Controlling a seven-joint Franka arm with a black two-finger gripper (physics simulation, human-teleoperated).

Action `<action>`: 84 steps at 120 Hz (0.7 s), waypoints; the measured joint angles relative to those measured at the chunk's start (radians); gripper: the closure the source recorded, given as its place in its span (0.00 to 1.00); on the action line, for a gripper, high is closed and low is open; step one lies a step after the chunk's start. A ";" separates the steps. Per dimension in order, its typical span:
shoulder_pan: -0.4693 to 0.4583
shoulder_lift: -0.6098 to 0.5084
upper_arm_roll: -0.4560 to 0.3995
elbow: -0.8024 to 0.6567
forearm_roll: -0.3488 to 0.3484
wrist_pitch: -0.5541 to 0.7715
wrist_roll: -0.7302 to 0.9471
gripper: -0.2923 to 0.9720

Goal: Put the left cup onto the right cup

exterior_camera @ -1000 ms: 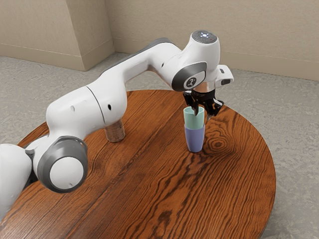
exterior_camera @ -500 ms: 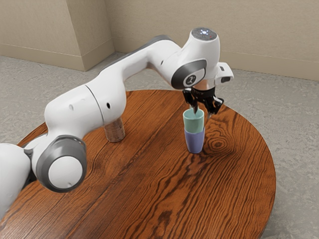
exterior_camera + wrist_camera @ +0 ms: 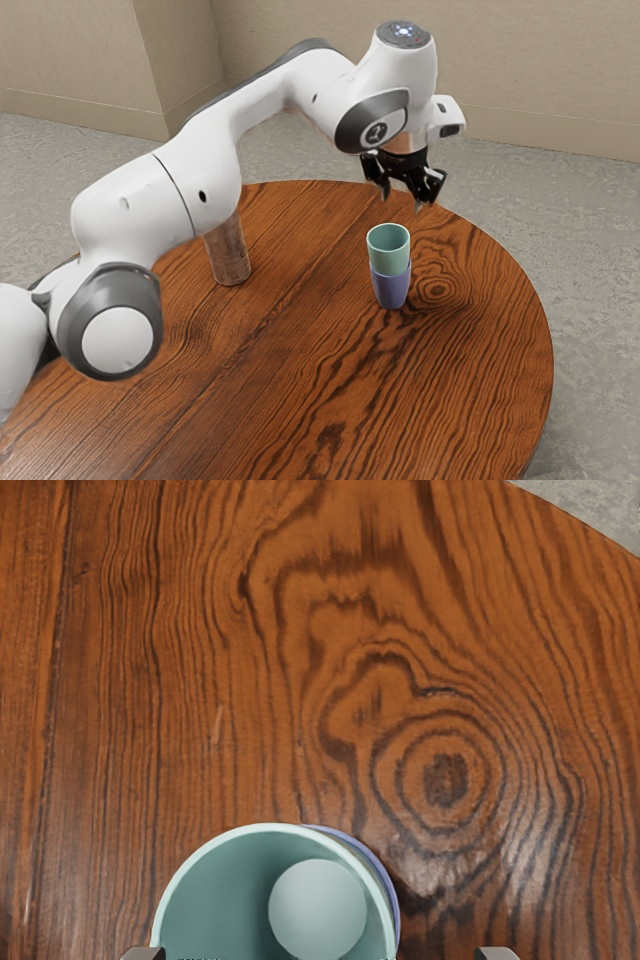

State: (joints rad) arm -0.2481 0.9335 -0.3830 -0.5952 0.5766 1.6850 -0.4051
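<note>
A teal cup [image 3: 388, 246] stands nested upright in a lavender cup [image 3: 390, 288] on the round wooden table [image 3: 300, 380], toward the exterior view's right. My black gripper [image 3: 404, 194] hangs open well above the teal cup's rim, touching neither cup. In the wrist view I look straight down into the teal cup [image 3: 230, 900], directly under my hand, with a sliver of the lavender cup [image 3: 386, 880] showing around its rim.
The table's rounded edge [image 3: 535, 300] runs close to the cups on the exterior view's right, with grey floor [image 3: 590, 230] beyond. A cylindrical object stands on the table at the exterior view's left of the cups. A dark wood knot [image 3: 440, 780] lies beside the cups.
My gripper has let go of the teal cup and risen straight up away from it. The teal cup stays seated in the lavender cup.
</note>
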 joint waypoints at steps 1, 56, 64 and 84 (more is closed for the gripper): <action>0.000 -0.006 0.000 -0.003 0.000 -0.001 0.000 0.48; 0.016 -0.694 0.327 -0.689 -0.291 -0.064 0.000 0.27; 0.058 -0.774 0.339 -0.766 -0.322 -0.085 0.008 0.26; 0.163 -0.931 0.417 -0.981 -0.409 -0.137 0.059 0.24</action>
State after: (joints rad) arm -0.0852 0.0021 0.0339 -1.5760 0.1673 1.5485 -0.3459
